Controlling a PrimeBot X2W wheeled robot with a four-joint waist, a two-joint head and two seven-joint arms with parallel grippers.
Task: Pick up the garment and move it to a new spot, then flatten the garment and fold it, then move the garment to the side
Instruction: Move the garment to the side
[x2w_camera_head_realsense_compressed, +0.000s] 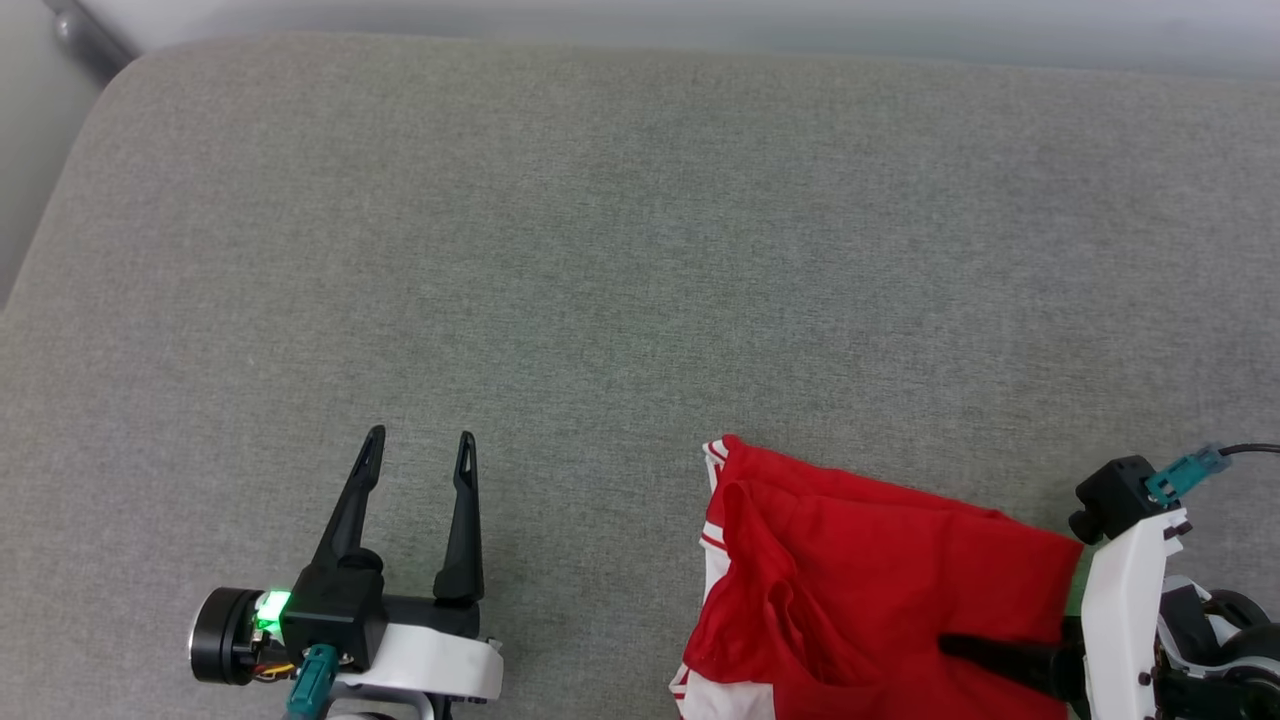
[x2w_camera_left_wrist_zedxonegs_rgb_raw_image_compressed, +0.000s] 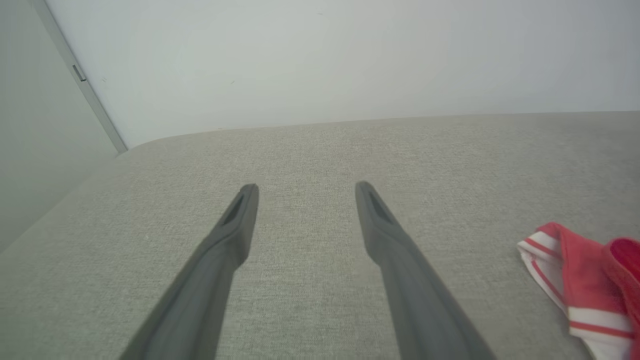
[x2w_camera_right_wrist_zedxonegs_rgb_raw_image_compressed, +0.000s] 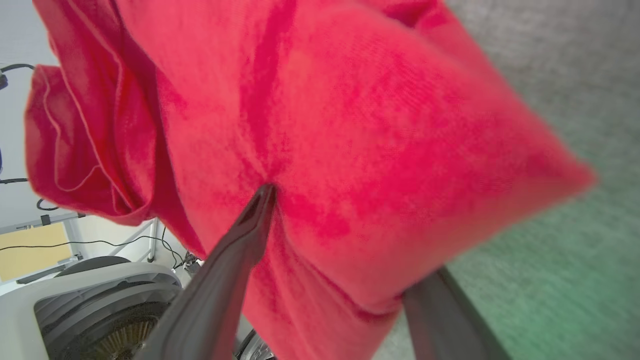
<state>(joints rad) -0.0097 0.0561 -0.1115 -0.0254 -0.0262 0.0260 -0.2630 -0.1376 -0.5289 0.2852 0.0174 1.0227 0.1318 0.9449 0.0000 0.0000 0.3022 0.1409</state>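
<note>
The red garment (x2w_camera_head_realsense_compressed: 880, 590) is seen bunched at the near right of a grey upholstered surface (x2w_camera_head_realsense_compressed: 640, 250), running off the bottom of the head view. Its white, red-striped trim (x2w_camera_head_realsense_compressed: 712, 470) forms the edge turned toward the middle of the surface. In the right wrist view a fold of it appears to hang past the near edge of the surface, with the robot's pale base (x2w_camera_right_wrist_zedxonegs_rgb_raw_image_compressed: 90, 295) visible below.

The right gripper (x2w_camera_right_wrist_zedxonegs_rgb_raw_image_compressed: 322, 192) is spread wide across that fold: one finger (x2w_camera_right_wrist_zedxonegs_rgb_raw_image_compressed: 250, 225) is laid on top of the cloth and the other (x2w_camera_right_wrist_zedxonegs_rgb_raw_image_compressed: 440, 315) is passed beneath it. No pinch can be made out.

The left gripper (x2w_camera_head_realsense_compressed: 421, 437) is held over bare upholstery at the near left, well apart from the garment, its jaws released and nothing between them.

Broad uncovered upholstery is left beyond and to the left of the garment, bounded by a rounded far-left corner (x2w_camera_head_realsense_compressed: 110, 70) and a straight far edge against a pale wall (x2w_camera_left_wrist_zedxonegs_rgb_raw_image_compressed: 350, 60).
</note>
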